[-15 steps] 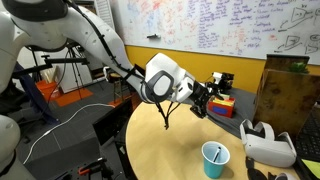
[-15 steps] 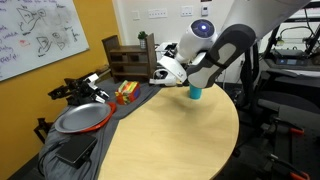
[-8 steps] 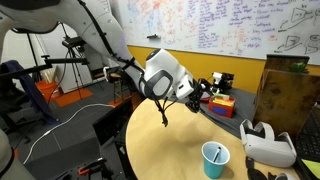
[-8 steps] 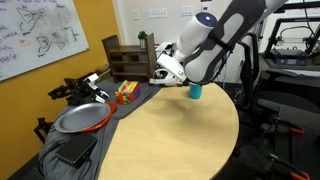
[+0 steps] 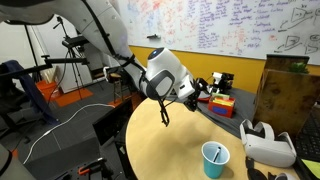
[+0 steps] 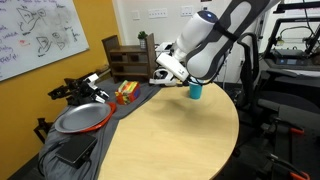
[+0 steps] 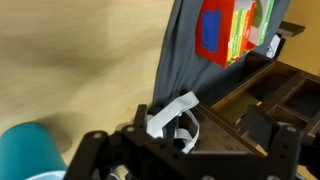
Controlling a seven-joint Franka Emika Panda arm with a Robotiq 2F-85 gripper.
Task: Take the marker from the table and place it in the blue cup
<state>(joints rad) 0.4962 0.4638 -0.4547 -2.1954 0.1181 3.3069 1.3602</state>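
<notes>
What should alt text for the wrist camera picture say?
An open black gripper hangs over a tan table, a blue cup at its side; grey cloth and a dark wooden rack lie beyond.

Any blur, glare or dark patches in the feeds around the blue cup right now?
Wrist view: soft overall, the gripper a dark unfocused mass along the bottom, the blue cup cropped at the corner. In an exterior view the cup is evenly lit, with no glare on the table. In an exterior view the arm partly hides the cup.
</notes>
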